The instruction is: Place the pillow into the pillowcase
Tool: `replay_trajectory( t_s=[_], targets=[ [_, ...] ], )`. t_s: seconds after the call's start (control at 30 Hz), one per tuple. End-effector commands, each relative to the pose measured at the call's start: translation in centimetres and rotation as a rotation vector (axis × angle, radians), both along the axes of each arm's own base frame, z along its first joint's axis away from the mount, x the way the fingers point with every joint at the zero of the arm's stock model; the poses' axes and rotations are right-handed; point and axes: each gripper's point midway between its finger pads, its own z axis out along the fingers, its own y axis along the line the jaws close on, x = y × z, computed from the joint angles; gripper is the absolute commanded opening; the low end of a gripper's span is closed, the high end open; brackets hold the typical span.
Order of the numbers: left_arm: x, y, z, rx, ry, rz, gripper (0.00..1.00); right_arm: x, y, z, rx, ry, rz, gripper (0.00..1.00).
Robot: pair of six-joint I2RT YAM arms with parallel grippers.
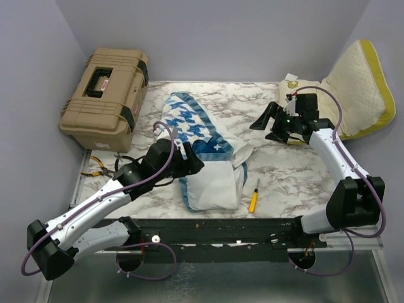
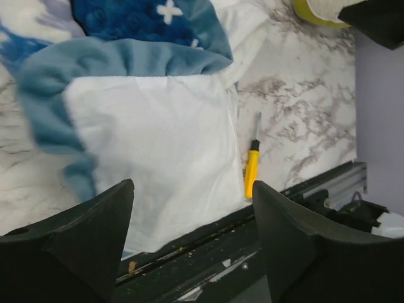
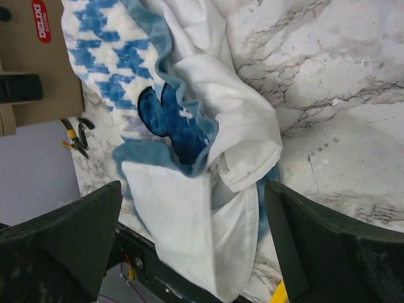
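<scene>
The pillowcase (image 1: 208,158) lies crumpled in the middle of the table (image 1: 297,177). Its white inside is turned out toward the near edge and ends close to the black front rail. On its right there is free marble up to the right arm, and only a screwdriver (image 1: 254,197) lies there, just beside the white part. The pillow (image 1: 356,88) is well apart from the pillowcase, in the far right corner, where it stands tilted against the right wall. The far left corner is taken by a toolbox (image 1: 107,95), and pliers (image 1: 98,165) lie near it by the left edge.

There is one pillow, one pillowcase, one toolbox and one screwdriver; the pliers I cannot count surely.

The left arm reaches low from the near left corner to the left side of the pillowcase. The left gripper (image 2: 192,189) is over the white part, with the jaws spread wide and nothing between them. The right arm goes up from its base, bends, and points left in front of the pillow. The right gripper (image 1: 264,129) is also spread wide and holds nothing.
</scene>
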Motion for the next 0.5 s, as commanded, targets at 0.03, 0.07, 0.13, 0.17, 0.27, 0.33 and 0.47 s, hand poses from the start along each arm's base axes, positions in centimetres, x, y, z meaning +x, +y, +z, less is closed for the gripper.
replay_trajectory(
  t_s=[0.03,0.07,0.13,0.17,0.27,0.33,0.47],
  targets=[
    [2.4,2.9,-0.1,0.232,-0.049,0.093,0.77,-2.7,1.2,-3.4,-0.011,0.092,0.107,1.0],
    [2.8,2.4,-0.5,0.258,-0.041,0.076,0.77,-3.1,1.1,-4.0,-0.017,0.105,0.106,1.0],
    [3.8,1.1,-1.1,0.299,-0.024,0.034,0.77,-3.8,0.8,-5.0,-0.029,0.133,0.101,1.0],
    [4.2,0.4,-1.4,0.317,-0.018,0.008,0.77,-4.2,0.7,-5.4,-0.035,0.147,0.099,1.0],
    [6.1,-1.9,-2.6,0.371,0.01,-0.044,0.77,-5.2,0.4,-6.4,-0.048,0.185,0.087,1.0],
    [7.7,-3.6,-3.5,0.393,0.031,-0.062,0.77,-5.8,0.1,-6.9,-0.055,0.202,0.075,1.0],
    [10.3,-7.8,-5.7,0.409,0.076,-0.141,0.75,-6.8,-0.4,-7.8,-0.075,0.24,0.048,1.0]
  ],
)
